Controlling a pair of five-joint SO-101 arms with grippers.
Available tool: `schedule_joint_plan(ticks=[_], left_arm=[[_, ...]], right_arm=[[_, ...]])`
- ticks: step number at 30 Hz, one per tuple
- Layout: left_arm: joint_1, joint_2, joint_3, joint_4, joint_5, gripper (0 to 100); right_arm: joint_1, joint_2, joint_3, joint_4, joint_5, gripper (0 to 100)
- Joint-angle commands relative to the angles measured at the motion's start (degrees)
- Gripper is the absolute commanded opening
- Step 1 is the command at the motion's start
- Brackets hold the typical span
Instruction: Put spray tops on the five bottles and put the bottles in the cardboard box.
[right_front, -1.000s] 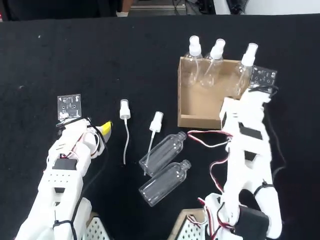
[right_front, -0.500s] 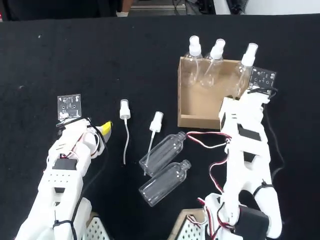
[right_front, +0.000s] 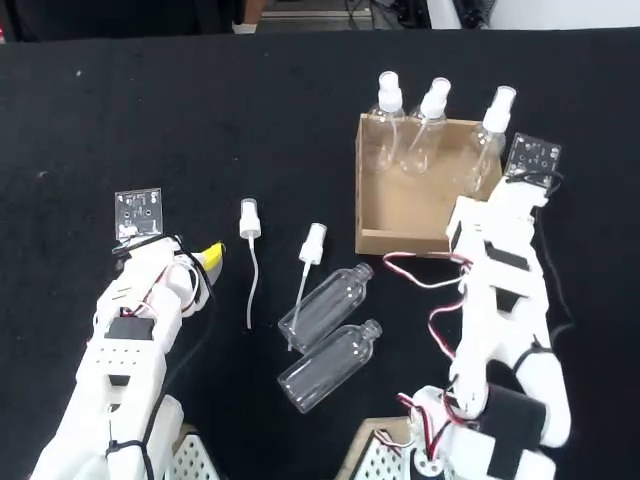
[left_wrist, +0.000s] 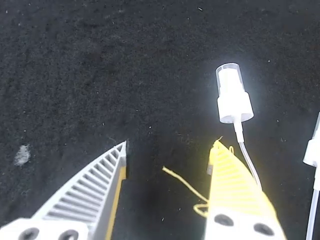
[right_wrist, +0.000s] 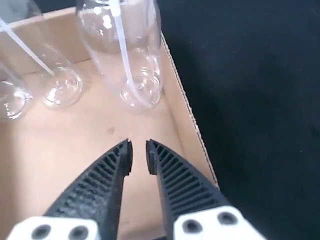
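The left gripper (left_wrist: 169, 150) hangs low over the black table (right_front: 200, 120) with its jaws spread wide and nothing between them; one finger is white, the other yellow, and a loose yellow thread trails from the yellow one. Just past the yellow fingertip lies a spray top (left_wrist: 232, 100), its thin tube running back alongside that finger; a second spray top (right_front: 313, 245) lies on the cloth a little nearer the box, apart from the first.

Two open bottles (right_front: 325, 302) (right_front: 328, 366) lie on their sides next to each other beside the second top's tube, necks pointing toward the cardboard box (right_front: 400, 215); neither has a top on.

The box sits on the table in front of the right arm; three bottles stand upright in it along its far wall, each with a white top fitted (right_front: 380, 145) (right_front: 420, 150) (right_front: 482, 150).

The right gripper (right_wrist: 138, 150) hovers above the box floor near the right-hand wall, on the near side of the third bottle; its black jaws are drawn almost together with only a slit between, and they hold nothing.
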Motion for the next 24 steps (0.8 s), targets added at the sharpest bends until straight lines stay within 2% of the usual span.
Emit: schedule_joint_plan(ticks=[1,8,24], left_arm=[[0.3,-0.9,-0.8,-1.1,0.0,26],[0.2,-0.9,-0.9,-1.1,0.0,26],[0.2,-0.9,-0.8,-1.1,0.0,26]], right_arm=[[0.9,0.7,-3.8,-3.9,0.0,1.1],[0.9,5.9,-4.2,-10.0,0.0,1.1],[-0.6,6.7,-3.7,-13.9,0.0,1.1]])
